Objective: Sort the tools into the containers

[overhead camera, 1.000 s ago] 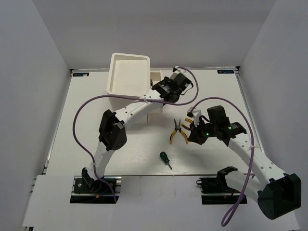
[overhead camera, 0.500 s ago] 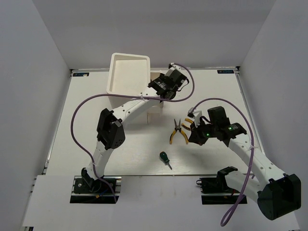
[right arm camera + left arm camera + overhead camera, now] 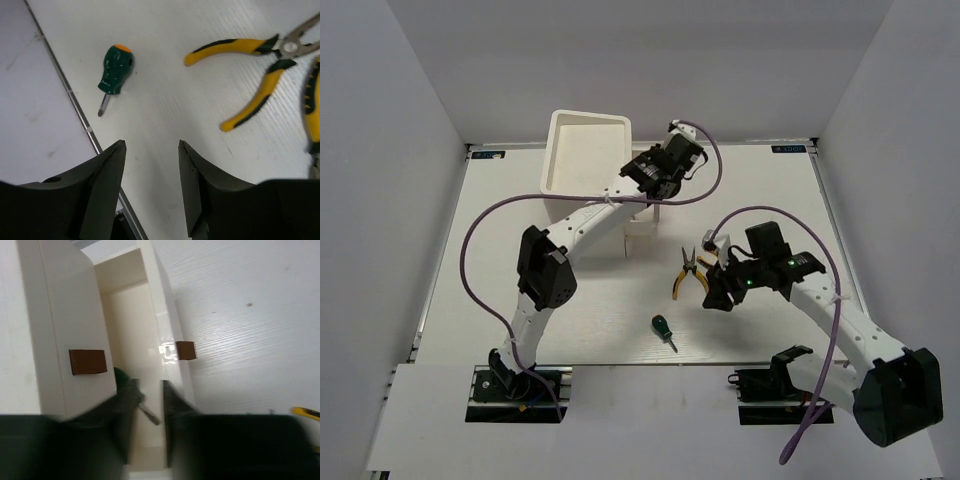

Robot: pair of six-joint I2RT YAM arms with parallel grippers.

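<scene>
The white cabinet (image 3: 582, 150) stands at the back with its top drawer shut. My left gripper (image 3: 642, 190) hovers over a lower open drawer (image 3: 131, 325); its jaws (image 3: 148, 385) stand narrowly apart with nothing clamped. A green-handled screwdriver (image 3: 120, 376) lies in that drawer, partly hidden behind the left finger. My right gripper (image 3: 151, 150) is open above the bare table, just right of the yellow-handled pliers (image 3: 688, 278). A second pair of pliers (image 3: 312, 110) lies beside them. A stubby green screwdriver (image 3: 664, 330) lies nearer the front edge.
Brown knobs (image 3: 88, 361) mark the drawer fronts. A metal strip (image 3: 75, 95) runs along the table's near edge, close to the stubby screwdriver (image 3: 115, 70). White walls enclose the table on three sides.
My right gripper has gone from shut to open and slid slightly left and nearer. The left gripper has moved back along the cabinet and its jaws have narrowed.
</scene>
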